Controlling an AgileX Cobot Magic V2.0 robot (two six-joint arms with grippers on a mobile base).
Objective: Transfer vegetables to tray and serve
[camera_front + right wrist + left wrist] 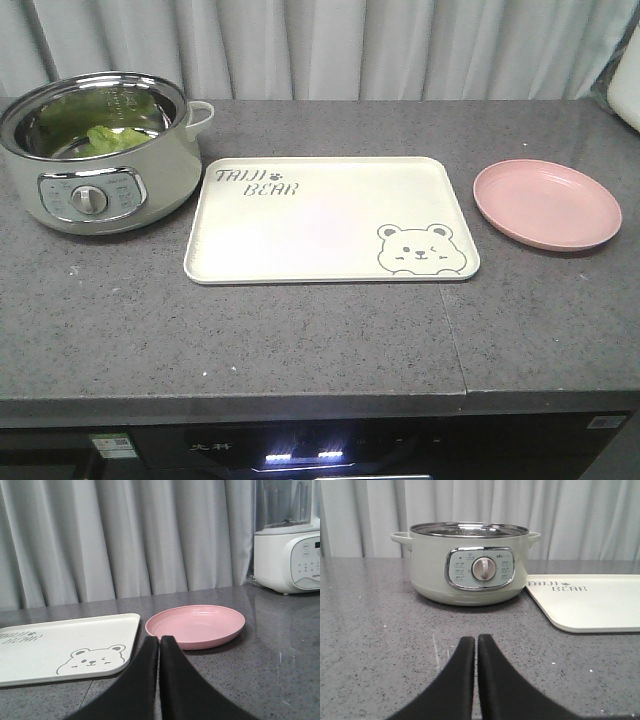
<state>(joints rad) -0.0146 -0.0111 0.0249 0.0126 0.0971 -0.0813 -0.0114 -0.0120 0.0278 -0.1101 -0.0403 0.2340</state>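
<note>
We count one grey countertop (pixel 320 330), one electric pot (pixel 165 185), one green lettuce leaf (pixel 112 138), one cream tray (pixel 330 225), one pink plate (pixel 546 203) and one white blender (pixel 287 555). We also count two black grippers: the left gripper (pixel 476 639) and the right gripper (pixel 159 639).

Dark grey speckled countertop (pixel 320 330) runs the full width here, with a thin seam cutting across it front right. 4 things sit directly on it. Far left, a pale green electric pot (pixel 95 190) with a chrome rim and 1 dial on its front. Just beside it, centre, the cream tray (pixel 330 225), lying flat, lettering towards the pot. To the right, a little apart from the tray, the pink plate (pixel 547 205). Further right, at the back, a white appliance (pixel 287 562).
</note>
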